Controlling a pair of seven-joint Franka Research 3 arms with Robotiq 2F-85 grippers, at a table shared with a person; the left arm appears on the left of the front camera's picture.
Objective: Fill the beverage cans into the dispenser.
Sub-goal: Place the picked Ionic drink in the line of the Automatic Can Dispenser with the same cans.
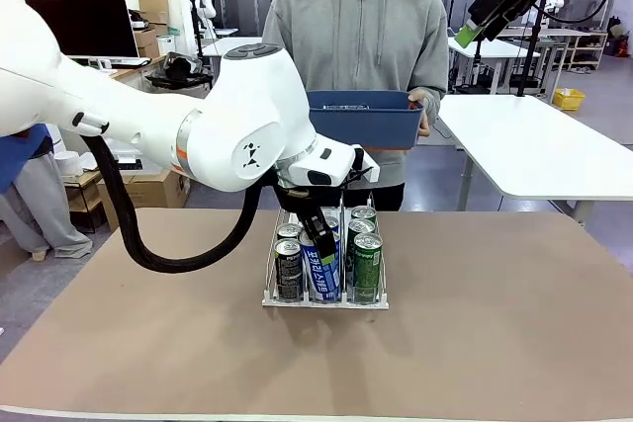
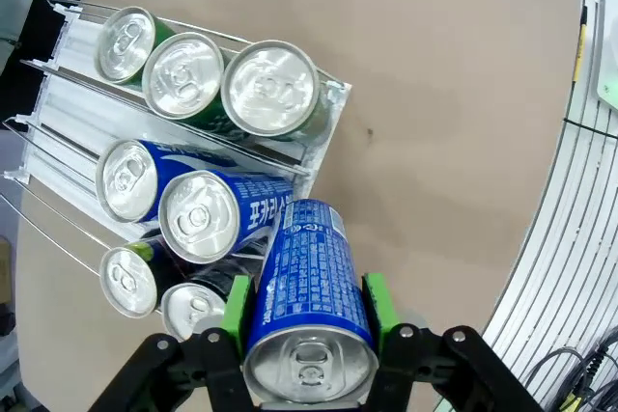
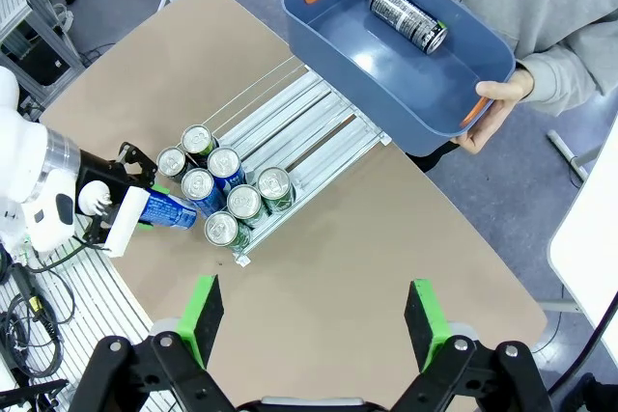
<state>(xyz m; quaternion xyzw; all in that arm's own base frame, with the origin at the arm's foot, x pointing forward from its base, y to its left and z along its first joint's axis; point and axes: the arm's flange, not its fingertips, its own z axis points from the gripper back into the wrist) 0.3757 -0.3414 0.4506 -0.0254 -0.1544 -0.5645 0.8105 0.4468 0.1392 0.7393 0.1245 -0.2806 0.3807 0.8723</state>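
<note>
Dispenser [image 2: 68,113] w/ 7 cans [image 2: 198,216]; L gripper [image 2: 307,304] pinching blue can [image 2: 309,262].
R gripper [image 3: 315,320] spread; R wrist view: black can [image 3: 407,18] in bin [image 3: 415,94].

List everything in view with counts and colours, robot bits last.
green cans: 3, green, one outer lane of the rack
blue cans: 2, blue-and-white, middle lane
black cans: 2, black, other outer lane
held can: 1, blue-and-white, tilted at the rack's robot-side end
bin can: 1, black, lying in the bin
rack: 1, clear with white base, mid-table
bin: 1, blue with orange handles, held up at the far side
table: 1, brown top
person: 1, grey hoodie, far side, holding the bin
left hand: 1, black with green pads, shut on the held can
right hand: 1, black with green pads, open, high over the table
</note>
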